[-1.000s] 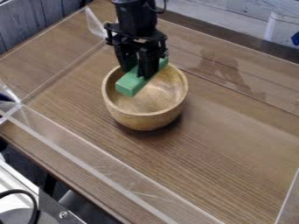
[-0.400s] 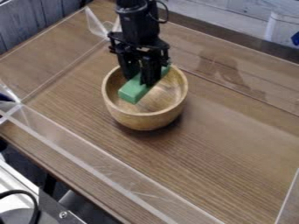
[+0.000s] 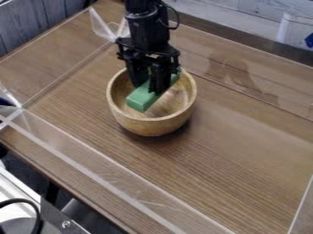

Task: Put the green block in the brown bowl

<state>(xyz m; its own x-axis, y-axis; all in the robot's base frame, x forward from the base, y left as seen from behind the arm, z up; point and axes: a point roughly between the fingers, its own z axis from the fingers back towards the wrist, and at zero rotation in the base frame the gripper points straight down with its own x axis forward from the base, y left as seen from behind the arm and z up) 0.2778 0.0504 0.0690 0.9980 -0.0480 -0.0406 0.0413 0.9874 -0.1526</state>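
**Green block lowered into the brown bowl, release still to come**

The gripper (image 3: 153, 80) hangs straight down over the brown bowl (image 3: 153, 116), which sits on the wooden bench (image 3: 232, 155) a little left of the frame's centre and above its middle. The jaws are clenched on the green block (image 3: 145, 95), holding it around its middle, with the dark fingers on either side of it. The block is tilted, its lower end pointing toward the lower left, and nearly all of it lies within the bowl's rim. Whether that lower end touches the bowl's floor cannot be told from this angle; it looks very close to it.

By the look of things, the task is most of the way through. The block has been picked up and brought to the bowl, and it is already down inside the hollow. What is left is short: the jaws must let go so that the block rests in the bowl on its own, and the arm should then lift clear without dragging the block or nudging the bowl.

A clear plastic barrier (image 3: 73, 160) runs along the lower left of the bench, well apart from the bowl.
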